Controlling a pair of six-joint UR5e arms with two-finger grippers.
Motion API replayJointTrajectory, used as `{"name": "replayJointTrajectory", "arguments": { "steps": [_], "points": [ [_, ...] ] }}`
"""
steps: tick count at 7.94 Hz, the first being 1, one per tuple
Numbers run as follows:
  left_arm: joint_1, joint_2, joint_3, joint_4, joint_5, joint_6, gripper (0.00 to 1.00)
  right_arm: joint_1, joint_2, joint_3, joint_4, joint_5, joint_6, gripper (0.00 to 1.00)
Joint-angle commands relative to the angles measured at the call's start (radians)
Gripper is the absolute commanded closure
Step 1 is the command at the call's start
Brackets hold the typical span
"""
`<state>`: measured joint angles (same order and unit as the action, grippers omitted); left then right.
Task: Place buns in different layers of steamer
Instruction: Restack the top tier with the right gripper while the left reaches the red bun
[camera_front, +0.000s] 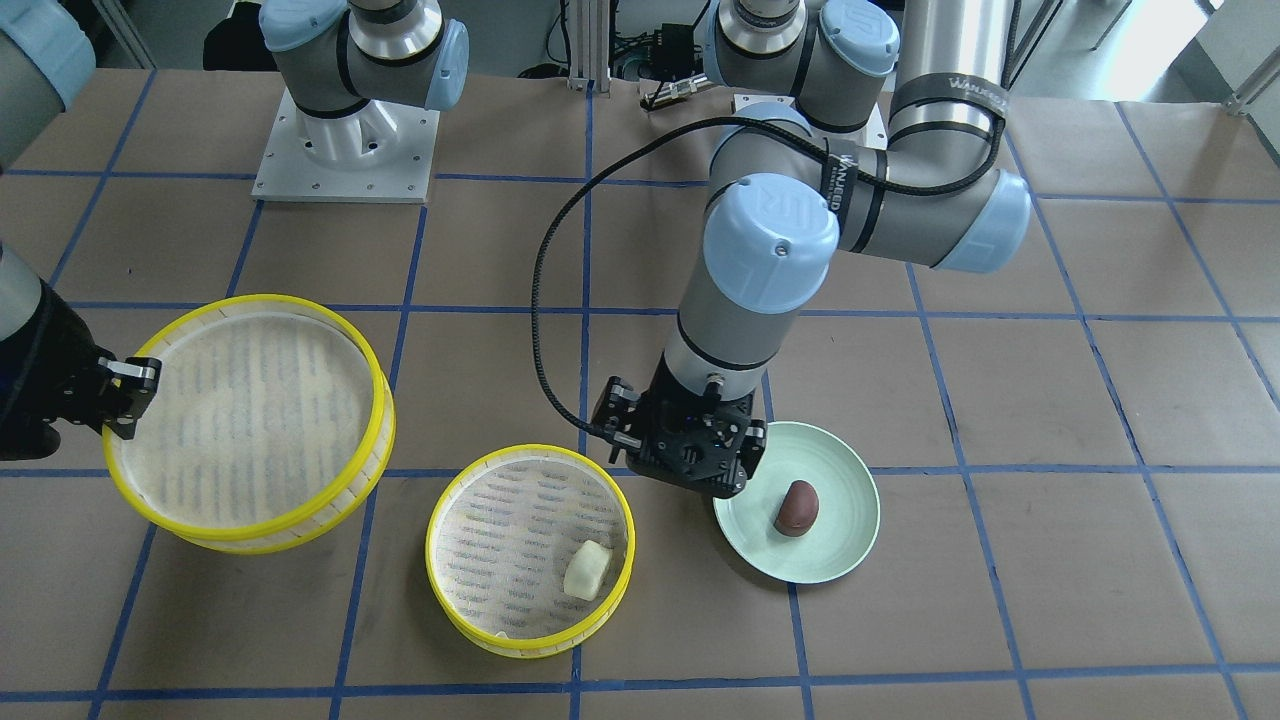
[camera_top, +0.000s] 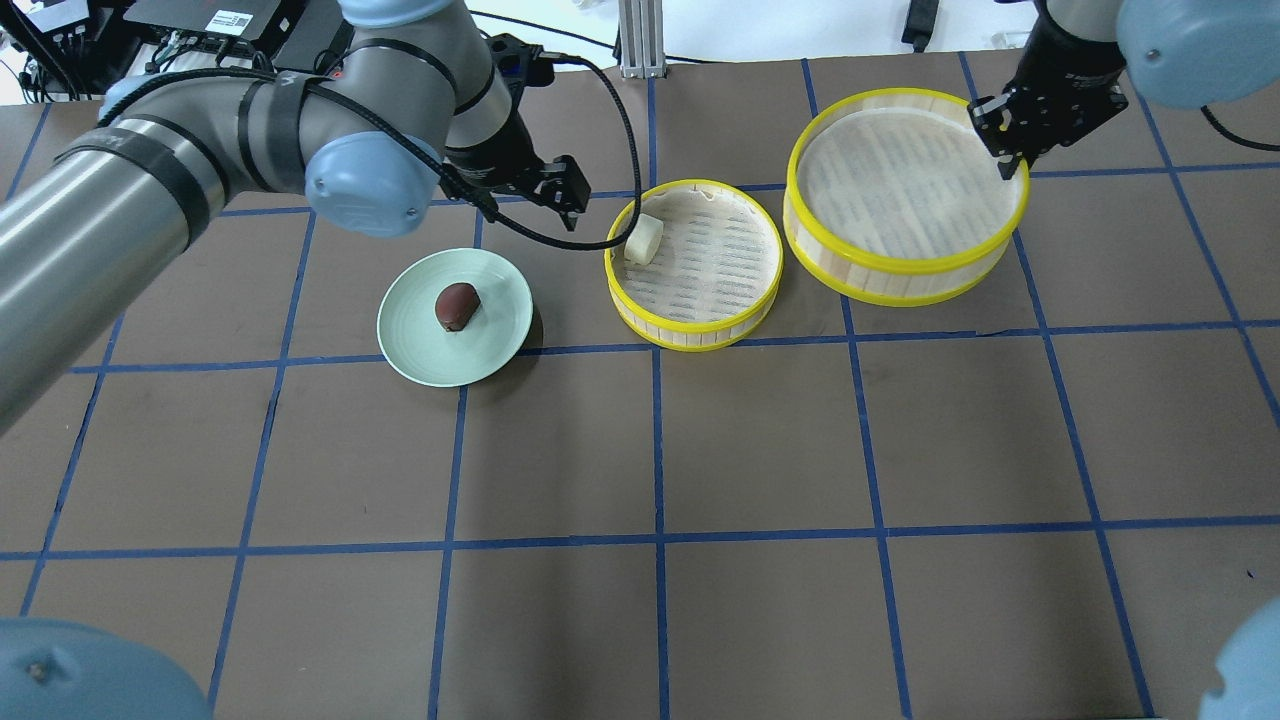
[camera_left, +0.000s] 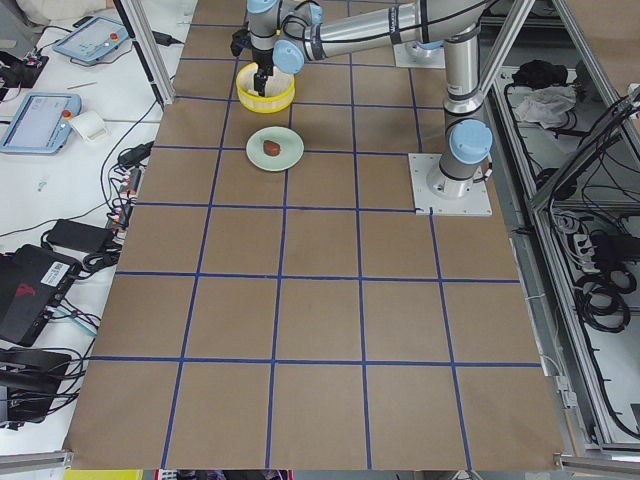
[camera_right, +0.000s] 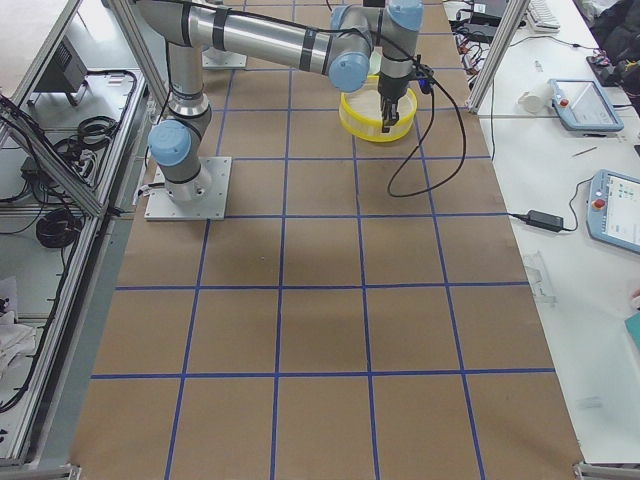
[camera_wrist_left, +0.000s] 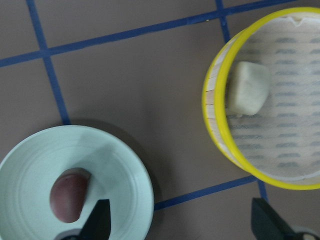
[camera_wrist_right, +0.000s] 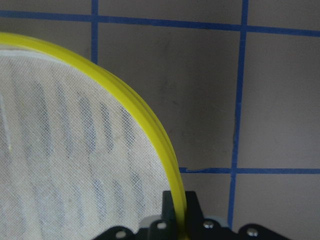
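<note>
From where I stand, the left gripper (camera_wrist_left: 182, 225) hangs above the brown paper-covered table with its blue tape grid (camera_top: 800, 450), over the gap between the pale green round plate (camera_front: 850, 540) and the yellow-rimmed steamer layer with the woven slatted base (camera_front: 432, 560). Its two dark fingertips (camera_wrist_left: 100, 222) stand wide apart with nothing between them, so that tool is released.

The cream-white oval bun (camera_front: 587, 570) lies inside the slatted steamer layer, close against the wall on the side nearest the plate. The dark reddish-brown oval bun (camera_front: 797, 508) sits alone near the middle of the plate, apart from the gripper above it. Plate and slatted layer rest side by side on the table, near each other but not touching.

On the other side, the right gripper (camera_front: 130, 400) is clenched on the other yellow-rimmed steamer layer with the pale mesh base (camera_front: 270, 525). The wrist view shows the yellow rim running straight in between the fingers, one inside the wall and one outside. This layer holds no bun. It sits just beside the slatted layer, on the side away from the plate. It looks tilted and perhaps raised off the table, though I cannot be sure from these angles. In the far side views both grippers are too small to add anything.
</note>
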<state>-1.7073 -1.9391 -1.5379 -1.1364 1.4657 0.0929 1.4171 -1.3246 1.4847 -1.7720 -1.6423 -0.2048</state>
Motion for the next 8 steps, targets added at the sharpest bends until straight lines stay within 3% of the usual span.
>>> {"name": "replayJointTrajectory", "arguments": {
  "steps": [1,2,3,8],
  "points": [
    [0.133,0.014,-0.031,-0.08,0.095,0.168,0.0,0.124,0.047,0.0,-0.094,0.03,0.192,1.0],
    [0.167,0.009,-0.062,-0.078,0.149,0.27,0.0,0.173,0.085,0.0,-0.154,0.057,0.275,1.0],
    [0.176,0.006,-0.095,-0.069,0.14,0.286,0.0,0.239,0.115,-0.001,-0.205,0.047,0.33,1.0],
    [0.176,-0.093,-0.119,0.035,0.067,0.304,0.0,0.264,0.215,0.005,-0.291,0.067,0.416,1.0]
  ]
}}
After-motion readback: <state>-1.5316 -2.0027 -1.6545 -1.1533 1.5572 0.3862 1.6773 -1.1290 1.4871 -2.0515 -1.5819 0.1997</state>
